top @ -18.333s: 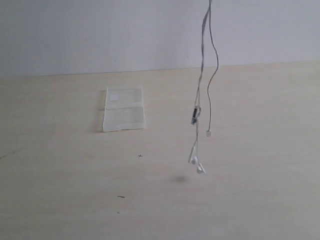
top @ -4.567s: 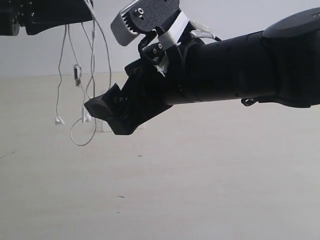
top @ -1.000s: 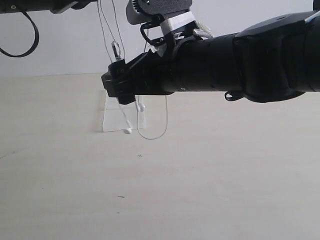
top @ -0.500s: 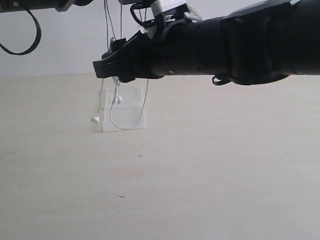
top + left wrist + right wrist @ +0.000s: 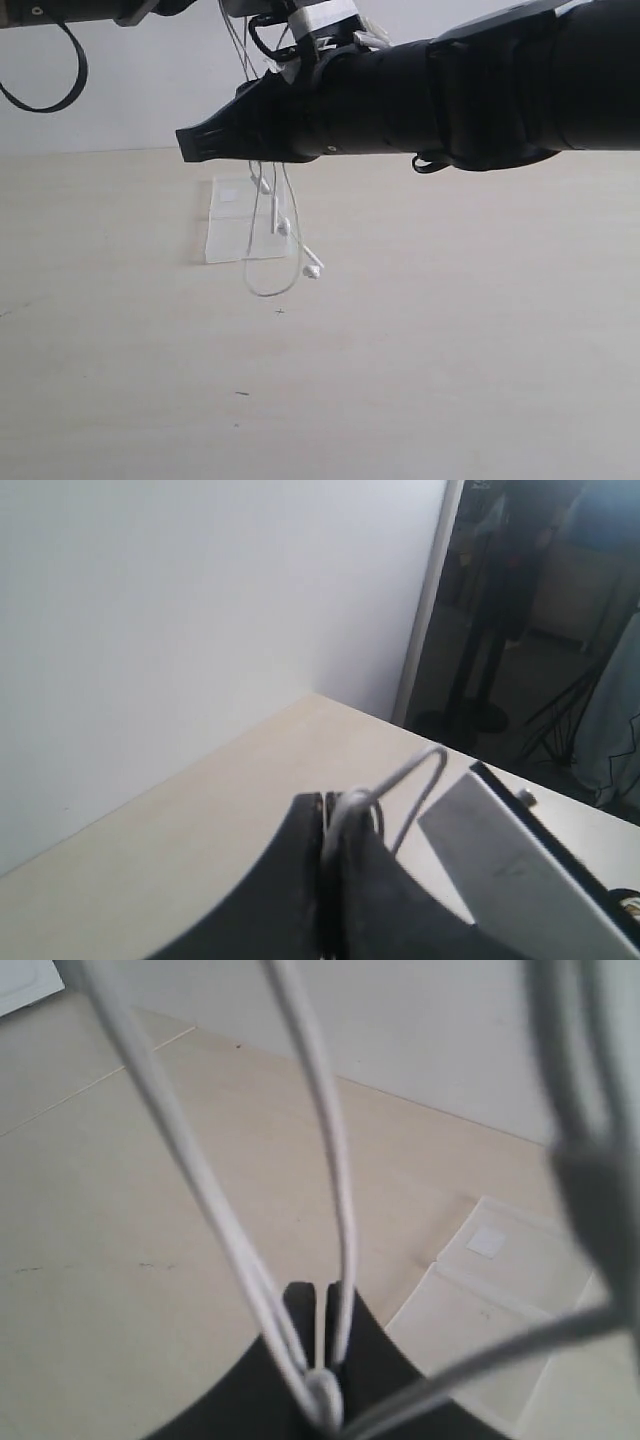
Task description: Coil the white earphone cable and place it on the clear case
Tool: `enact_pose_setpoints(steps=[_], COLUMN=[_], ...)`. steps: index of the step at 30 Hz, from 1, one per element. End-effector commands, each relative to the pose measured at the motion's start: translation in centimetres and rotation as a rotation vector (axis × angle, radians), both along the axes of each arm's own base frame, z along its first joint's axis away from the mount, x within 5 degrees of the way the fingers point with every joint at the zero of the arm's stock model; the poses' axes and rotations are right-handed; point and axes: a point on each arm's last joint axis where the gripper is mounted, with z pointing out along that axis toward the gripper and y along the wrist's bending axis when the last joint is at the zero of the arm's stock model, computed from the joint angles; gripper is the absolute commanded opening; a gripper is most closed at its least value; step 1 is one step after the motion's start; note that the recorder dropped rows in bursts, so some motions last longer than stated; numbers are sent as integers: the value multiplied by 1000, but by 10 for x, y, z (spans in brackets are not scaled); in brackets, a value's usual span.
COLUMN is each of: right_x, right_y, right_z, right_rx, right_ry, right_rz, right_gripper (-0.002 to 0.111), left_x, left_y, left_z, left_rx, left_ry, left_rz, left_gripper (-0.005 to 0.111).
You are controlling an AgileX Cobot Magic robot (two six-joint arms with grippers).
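Note:
The white earphone cable [image 5: 266,291] hangs in a loop under my right gripper [image 5: 188,141], with two earbuds [image 5: 313,270] dangling over the front right of the clear case [image 5: 228,238]. The case lies flat on the table, its white label [image 5: 228,195] on the far panel. Above, the strands rise to the left arm [image 5: 60,10] at the top edge. In the left wrist view my left gripper [image 5: 335,802] is shut on a bend of cable [image 5: 420,780]. In the right wrist view my right gripper [image 5: 322,1295] is shut, cable strands [image 5: 335,1160] running into its slit, the case [image 5: 500,1310] below.
The thick black right arm [image 5: 470,90] spans the upper half of the exterior view. A black robot cable [image 5: 70,85] loops at the top left. A pale wooden table [image 5: 400,380] meets a white wall [image 5: 120,110] behind. A grey plate [image 5: 500,870] sits close to the left gripper.
The right gripper has pushed a little further left and lower. The hanging loop and earbuds have swung from the case's left side to its front right and hang lower.

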Motion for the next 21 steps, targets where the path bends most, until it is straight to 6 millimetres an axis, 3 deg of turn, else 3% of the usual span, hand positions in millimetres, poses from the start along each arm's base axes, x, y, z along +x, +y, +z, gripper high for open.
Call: enact_pose_setpoints(steps=[1,9,18,21], right_x=[1,0,-2,-2], right_y=[0,0,1,1], right_z=[2,4,4,4], right_rx=[0,5,8,8], right_ry=[-7,-11,-9,-9], right_rz=[4,7,35,35], right_gripper=[0,3,44,47], left_x=[1,5,5,5], left_y=[1,5,5,5], left_z=[2,0,0,0], left_rx=[-3,14,15,15], left_ry=[3,7,7,7], left_rz=[29,85,87,87], left_gripper=[0,0,0,0])
